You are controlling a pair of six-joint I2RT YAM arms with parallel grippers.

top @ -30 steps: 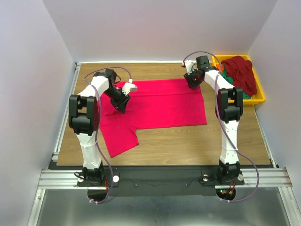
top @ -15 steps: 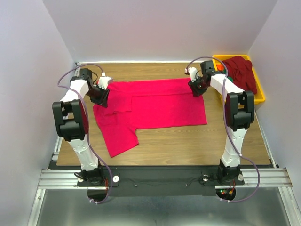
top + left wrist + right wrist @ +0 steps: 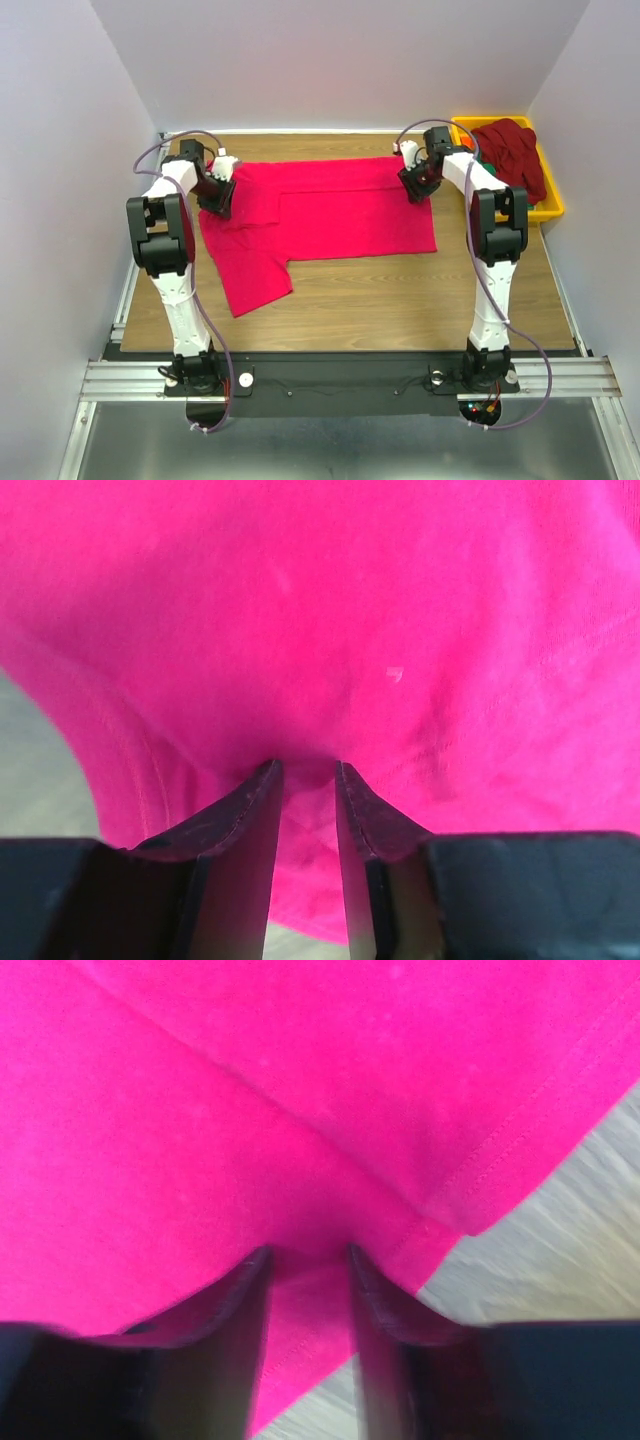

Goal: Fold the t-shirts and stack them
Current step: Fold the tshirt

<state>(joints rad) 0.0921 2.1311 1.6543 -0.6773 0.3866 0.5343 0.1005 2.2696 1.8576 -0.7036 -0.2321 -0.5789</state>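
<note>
Desk (image 3: 400,300) carries the crimson-pink t-shirt (image 3: 330,210), spread flat across its far half, with one sleeve lying toward the near edge. Left end effector (image 3: 308,770) and right end effector (image 3: 308,1255) each rest part open on that cloth at opposite far ends. Risk: shallow pinches may slip under uneven pull, so the shirt skews or bunches.

spread t-shirt (image 3: 330,210) on table (image 3: 400,300), tray (image 3: 550,212) far right, heaped shirts (image 3: 515,150) in it

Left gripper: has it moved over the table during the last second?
Yes. The left gripper, part open on the pink t-shirt, went left and farther back, toward the far left corner of the table.
</note>
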